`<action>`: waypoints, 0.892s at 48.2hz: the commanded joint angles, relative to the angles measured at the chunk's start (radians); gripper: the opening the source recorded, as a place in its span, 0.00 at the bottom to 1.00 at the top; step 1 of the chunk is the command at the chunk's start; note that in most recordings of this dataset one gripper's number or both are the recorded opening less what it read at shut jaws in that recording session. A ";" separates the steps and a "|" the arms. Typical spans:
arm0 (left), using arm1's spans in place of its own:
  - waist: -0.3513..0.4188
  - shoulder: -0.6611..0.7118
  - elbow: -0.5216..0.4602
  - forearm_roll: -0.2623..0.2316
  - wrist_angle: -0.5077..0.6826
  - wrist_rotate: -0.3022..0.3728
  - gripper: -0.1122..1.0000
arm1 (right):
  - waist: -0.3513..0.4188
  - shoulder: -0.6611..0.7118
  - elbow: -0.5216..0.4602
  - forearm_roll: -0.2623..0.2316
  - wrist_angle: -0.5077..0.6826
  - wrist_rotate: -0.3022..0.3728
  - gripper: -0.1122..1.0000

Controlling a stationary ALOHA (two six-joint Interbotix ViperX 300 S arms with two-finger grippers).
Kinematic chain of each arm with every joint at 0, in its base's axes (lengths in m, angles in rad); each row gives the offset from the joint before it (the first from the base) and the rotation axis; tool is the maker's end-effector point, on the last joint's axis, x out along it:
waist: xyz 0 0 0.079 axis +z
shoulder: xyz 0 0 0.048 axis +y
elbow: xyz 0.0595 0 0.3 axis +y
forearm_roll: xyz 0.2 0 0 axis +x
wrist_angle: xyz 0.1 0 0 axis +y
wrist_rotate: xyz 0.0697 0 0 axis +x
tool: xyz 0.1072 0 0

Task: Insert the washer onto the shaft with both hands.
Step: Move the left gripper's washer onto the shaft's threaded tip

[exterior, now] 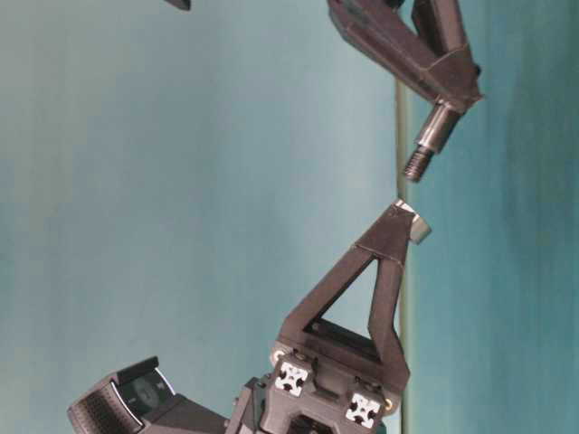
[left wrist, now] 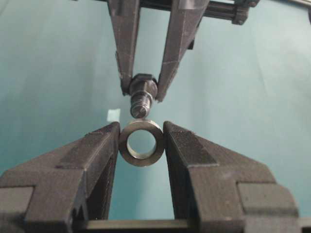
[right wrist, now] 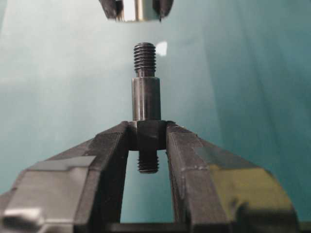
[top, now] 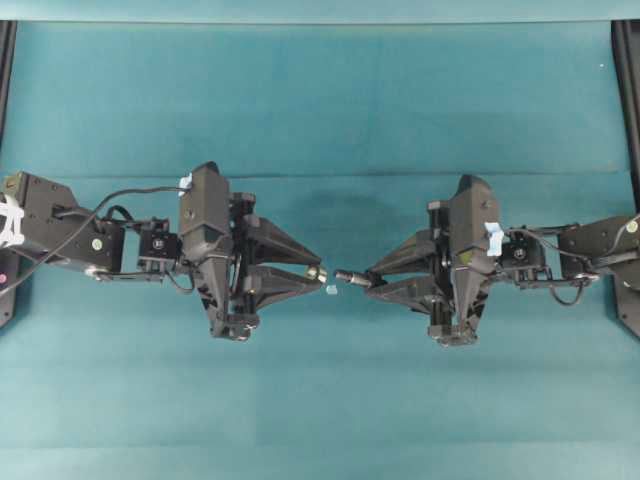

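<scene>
Teal cloth is covering the surface (top: 320,110) beneath both arms. On the left, the left gripper (top: 318,272) is pinching the washer (left wrist: 141,143) edgewise between its fingers (left wrist: 104,145), hole facing the opposite arm. To its right, just apart, the shaft (right wrist: 146,92) is lying with its long axis aimed at that hole, threaded tip leading, while the right gripper (top: 368,279) is clamping its thicker middle. From the left wrist view, the tip is sitting just above the washer's top rim.
</scene>
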 commanded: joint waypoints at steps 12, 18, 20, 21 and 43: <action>0.014 -0.002 -0.032 0.002 -0.025 0.000 0.43 | 0.005 -0.003 -0.015 0.000 -0.018 0.009 0.10; 0.014 -0.002 -0.034 0.002 -0.026 -0.002 0.43 | 0.003 -0.003 -0.018 0.000 -0.025 0.009 0.11; 0.014 -0.002 -0.032 0.002 -0.026 0.000 0.43 | 0.003 -0.002 -0.020 0.000 -0.026 0.009 0.11; 0.014 -0.002 -0.032 0.002 -0.026 0.000 0.43 | 0.003 -0.002 -0.021 0.000 -0.029 0.009 0.10; 0.011 0.008 -0.054 0.003 -0.026 0.000 0.43 | -0.006 0.011 -0.043 0.000 -0.031 0.008 0.10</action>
